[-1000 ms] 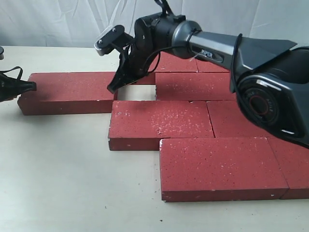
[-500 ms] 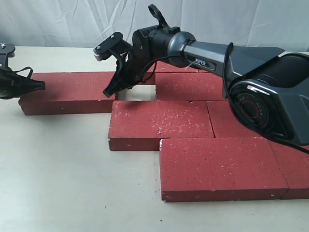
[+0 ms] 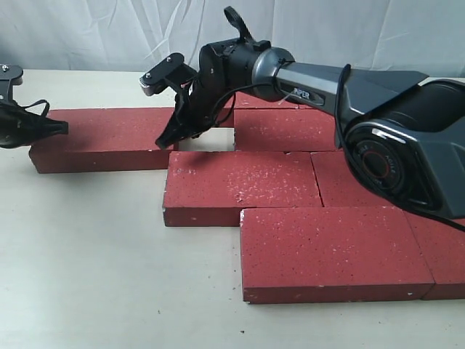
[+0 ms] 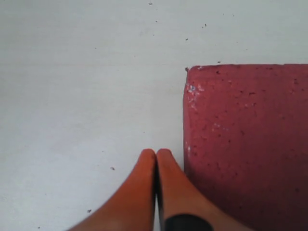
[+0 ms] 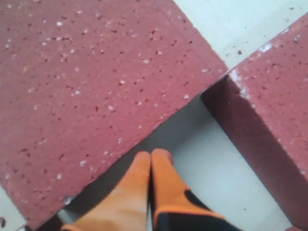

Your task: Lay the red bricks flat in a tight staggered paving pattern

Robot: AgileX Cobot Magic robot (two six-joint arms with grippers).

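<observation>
- The pale surface (image 3: 94,276) carries the red bricks (image 3: 334,251), laid flat in staggered rows. A gap (image 3: 205,140) separates the left brick (image 3: 102,138) from its row.
- The right arm (image 3: 320,76) reads "PIPER".
- The right pincer (image 3: 166,140), fingers pressed together and empty, points at that gap.
- The left pincer (image 3: 62,129), likewise pinched tight, sits just beside the left brick's end.

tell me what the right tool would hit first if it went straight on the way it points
Likely the end of the left-hand brick; the shut right tool angles down at its edge, though depth is unclear.
</observation>
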